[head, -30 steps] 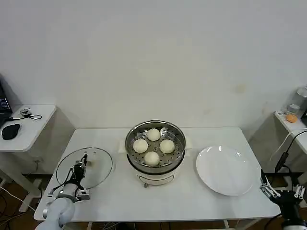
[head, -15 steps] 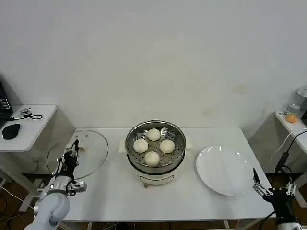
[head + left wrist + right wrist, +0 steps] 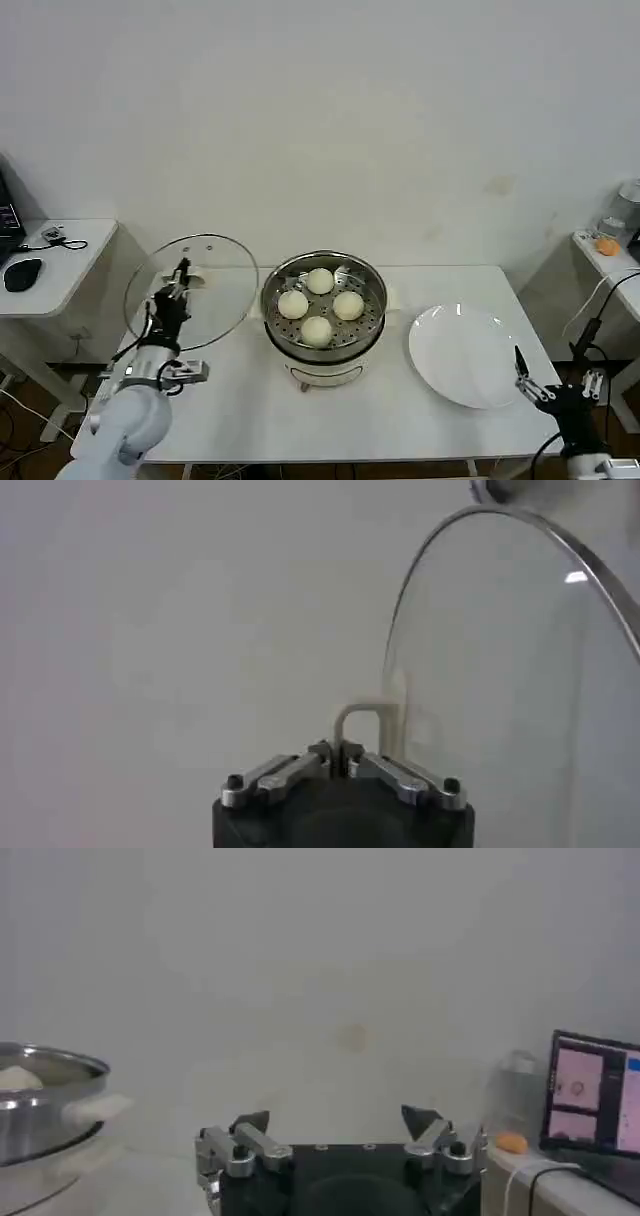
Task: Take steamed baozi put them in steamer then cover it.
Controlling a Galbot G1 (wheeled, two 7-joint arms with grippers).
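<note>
Head view: I look down from above onto the table [image 3: 250, 400].
Left wrist: close behind the cover [image 3: 500, 680].
Right wrist: low, sharing the steamer [image 3: 40, 1098] with head.

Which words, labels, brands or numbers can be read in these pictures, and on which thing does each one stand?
None can be read.
The steamer, the cover and the plate carry no visible text.
The screen beside the table shows pink and white windows, too blurred to read.

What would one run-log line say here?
left end effector: shut on glass lid, lifted | steamer: four baozi, uncovered | right end effector: open, idle
</note>
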